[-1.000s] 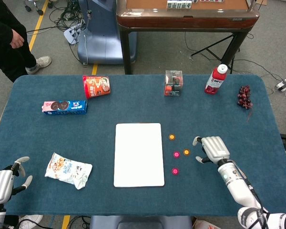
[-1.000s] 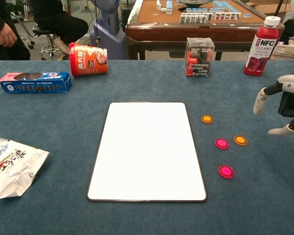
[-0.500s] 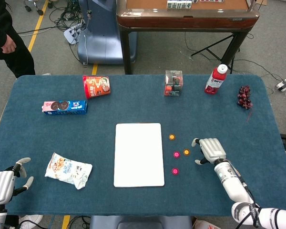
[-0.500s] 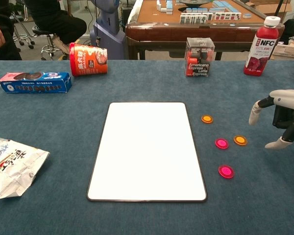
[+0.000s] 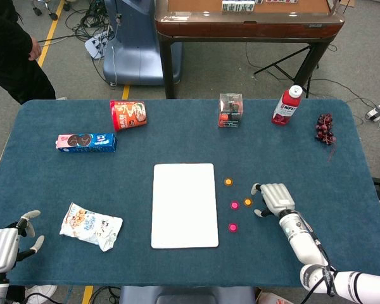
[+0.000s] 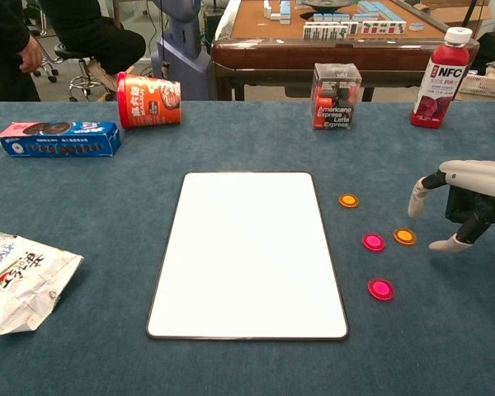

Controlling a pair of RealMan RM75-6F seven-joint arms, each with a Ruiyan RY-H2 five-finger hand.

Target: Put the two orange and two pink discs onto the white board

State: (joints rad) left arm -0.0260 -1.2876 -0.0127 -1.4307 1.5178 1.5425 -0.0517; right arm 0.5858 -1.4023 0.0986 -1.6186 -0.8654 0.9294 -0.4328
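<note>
The white board (image 5: 185, 204) (image 6: 247, 251) lies flat in the middle of the blue table. To its right on the cloth lie two orange discs (image 5: 228, 182) (image 5: 247, 202) (image 6: 348, 200) (image 6: 405, 237) and two pink discs (image 5: 234, 205) (image 5: 232, 227) (image 6: 373, 242) (image 6: 380, 289). My right hand (image 5: 274, 199) (image 6: 466, 200) hovers just right of the nearer orange disc, fingers apart and pointing left and slightly down, holding nothing. My left hand (image 5: 6, 244) hovers over the table's front left corner, fingers spread, empty; the chest view does not show it.
A snack bag (image 5: 90, 226) (image 6: 16, 279) lies front left. At the back stand a blue biscuit box (image 5: 85, 141), an orange cup on its side (image 5: 128, 115), a clear coffee box (image 5: 230, 109), a red juice bottle (image 5: 287, 105) and grapes (image 5: 325, 128). A person stands far left.
My right hand has moved left and down toward the nearer orange disc. The left hand has sunk slightly. The person at the far left has shifted.
</note>
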